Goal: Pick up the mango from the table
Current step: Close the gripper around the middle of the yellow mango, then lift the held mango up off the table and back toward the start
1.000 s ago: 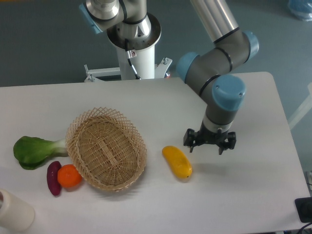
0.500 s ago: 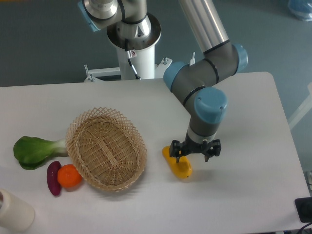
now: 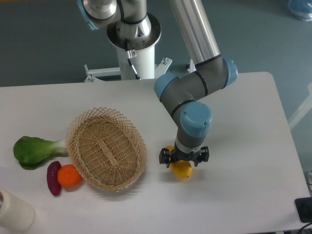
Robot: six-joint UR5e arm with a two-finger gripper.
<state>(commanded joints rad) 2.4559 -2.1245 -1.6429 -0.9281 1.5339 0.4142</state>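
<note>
yellow mango (image 3: pixel 181 169) mostly hidden under gripper (image 3: pixel 184 156), fingers spread at its sides, grip unclear

One mango (image 3: pixel 181 169), one tangerine (image 3: pixel 69 176), one basket (image 3: pixel 106 148), one bok choy (image 3: pixel 33 150)

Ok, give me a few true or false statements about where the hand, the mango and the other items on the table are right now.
1. The hand is directly over the mango. True.
2. The mango lies inside the basket. False: it lies on the table, right of the basket.
3. The tangerine sits beside a purple vegetable. True.
4. The basket holds the leafy green. False: the basket is empty; the green lies left of it.
5. The mango is lifted clear of the table. False: it rests on it.
</note>
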